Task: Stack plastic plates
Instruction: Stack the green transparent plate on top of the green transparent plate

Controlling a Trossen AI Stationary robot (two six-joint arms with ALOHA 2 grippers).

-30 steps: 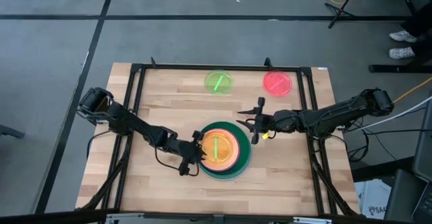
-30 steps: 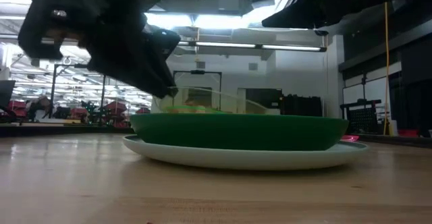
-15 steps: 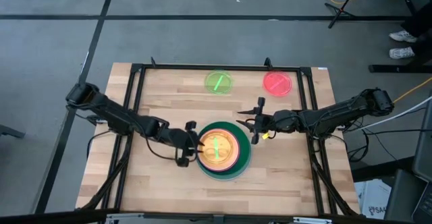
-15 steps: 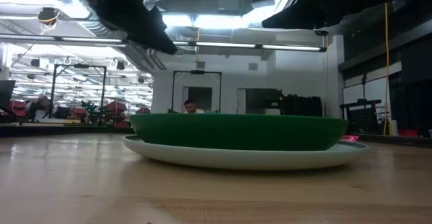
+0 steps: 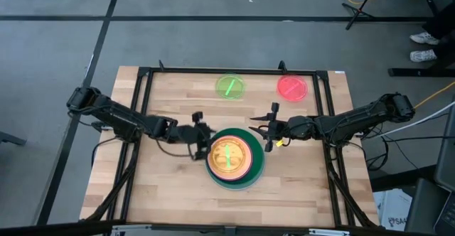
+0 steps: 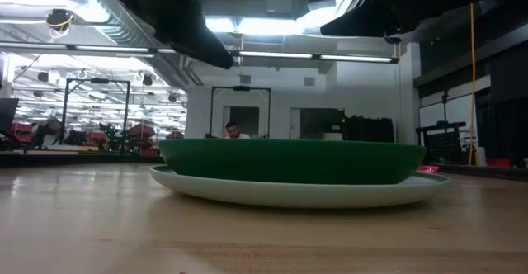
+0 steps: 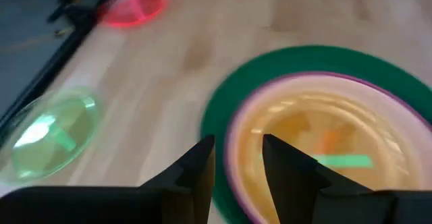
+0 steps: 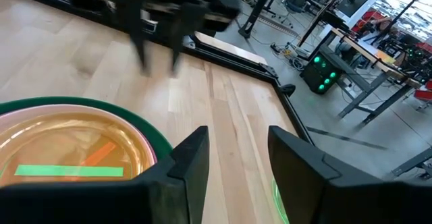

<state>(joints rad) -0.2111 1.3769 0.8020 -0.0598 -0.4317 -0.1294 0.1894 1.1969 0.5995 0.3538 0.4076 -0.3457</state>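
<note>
A stack of plates (image 5: 233, 158) stands at the table's middle: light blue (image 6: 301, 193) at the bottom, then dark green (image 6: 289, 160), magenta, peach, orange and a translucent lime plate (image 7: 324, 150) on top. A second lime plate (image 5: 229, 87) and a red-pink plate (image 5: 292, 87) lie flat near the far edge. My left gripper (image 5: 202, 142) hovers open over the stack's left rim, touching nothing; its fingers show in the left wrist view (image 7: 237, 158). My right gripper (image 5: 269, 133) waits open just right of the stack (image 8: 236, 150).
A black frame (image 5: 213, 71) runs around the table's far and side edges. Bare wood (image 5: 170, 193) lies in front of the stack and to its left. Beyond the table are the floor, stands and a person's shoes (image 5: 424, 47).
My left gripper has come away from the lime plate at the stack's left rim, risen, and moved toward the far edge. The lime plate, tilted up above the green rim a second ago, now lies flat inside the stack. The right arm has kept still.
</note>
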